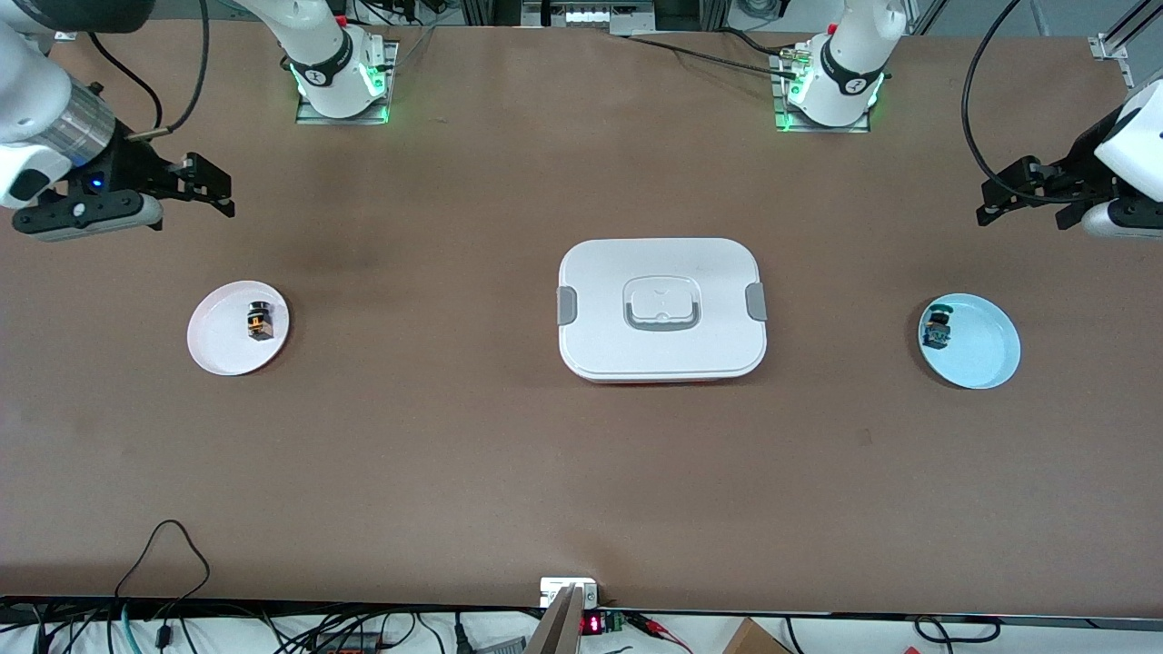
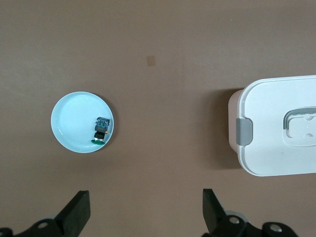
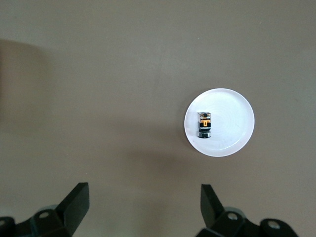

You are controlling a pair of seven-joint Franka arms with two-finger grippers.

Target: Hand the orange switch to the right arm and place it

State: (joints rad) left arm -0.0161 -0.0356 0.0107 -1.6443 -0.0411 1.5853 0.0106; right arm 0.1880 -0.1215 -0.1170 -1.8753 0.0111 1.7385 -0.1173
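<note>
the orange switch (image 1: 260, 322) lies inside the white plate (image 1: 218, 350), which sits on the table (image 1: 581, 472) toward the right arm's end, well apart from the white lidded box (image 1: 661, 309) at the middle. it rests on its side near the plate's centre, with its orange band showing on the dark body (the right wrist view shows this best).

it looks light, rigid and hard-shelled, so it should not deform under the pads. it is very small, though, and its smooth plastic faces could slip or twist if pinched off-centre. the flat sides of the blocky body look like the safest place to take hold, rather than the round cap end, which might roll out of a pinch.

the right gripper (image 1: 211, 188) hangs above bare table near that end's edge, fingers spread wide and holding nothing. the left gripper (image 1: 998, 193) waits above the table at the left arm's end, also wide open and empty, near the pale blue plate (image 1: 986, 350) that carries the green-capped part (image 1: 937, 327).
</note>
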